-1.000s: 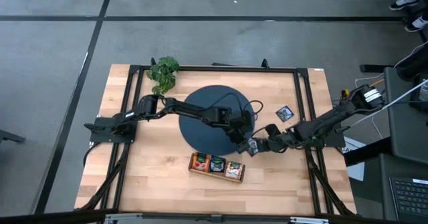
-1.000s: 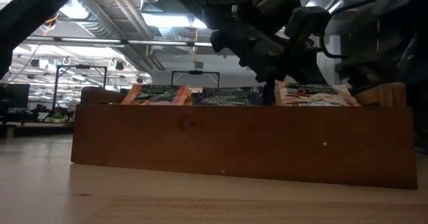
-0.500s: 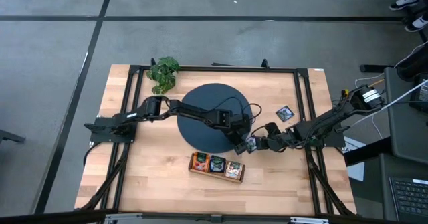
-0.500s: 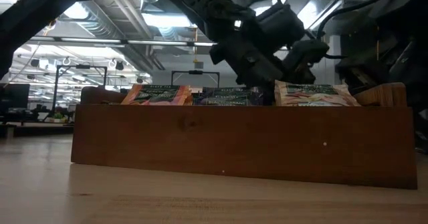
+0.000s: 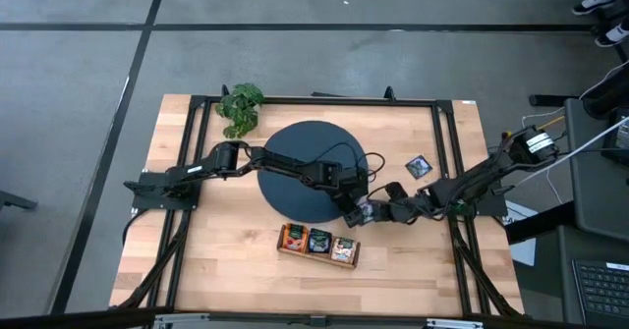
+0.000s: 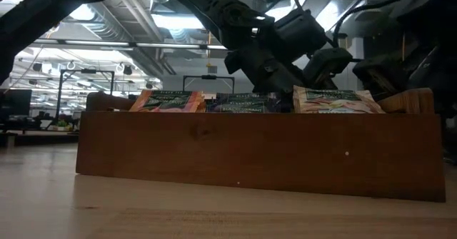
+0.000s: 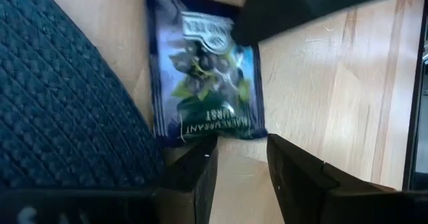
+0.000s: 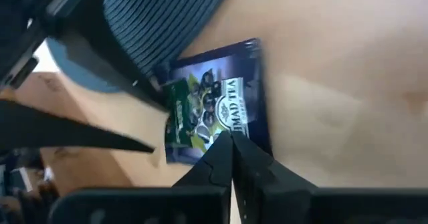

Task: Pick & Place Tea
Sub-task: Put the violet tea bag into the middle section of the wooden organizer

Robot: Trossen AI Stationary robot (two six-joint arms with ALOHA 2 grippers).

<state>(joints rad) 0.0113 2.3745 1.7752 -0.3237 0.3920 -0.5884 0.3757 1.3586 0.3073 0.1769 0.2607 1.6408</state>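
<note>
A dark blue tea sachet with green print (image 7: 200,77) lies flat on the wood just off the round dark mat's (image 5: 300,162) right edge. My right gripper (image 8: 232,140) is shut, with its tips on the sachet (image 8: 214,110). My left gripper (image 7: 241,160) reaches across the mat and stands open at the sachet's opposite edge; whether it touches, I cannot tell. In the high view the two grippers meet over the sachet (image 5: 368,212). Another dark sachet (image 5: 420,166) lies flat farther right. My right gripper presses its shut fingertips (image 8: 231,138) down on the sachet's printed face, just inside one edge (image 8: 251,127). The fingers slant down from the table's right side. The sachet lies flat on the wood beneath them.
A long brown tray (image 6: 257,150) stands near the front edge, with orange, dark and pale sachets (image 5: 319,240) upright in it. A green plant (image 5: 240,106) is at the far left. Black frame rails (image 5: 447,172) run along the table's sides.
My left gripper has come down toward the sachet beside the mat. The sachet has stayed flat on the wood under my right gripper.
</note>
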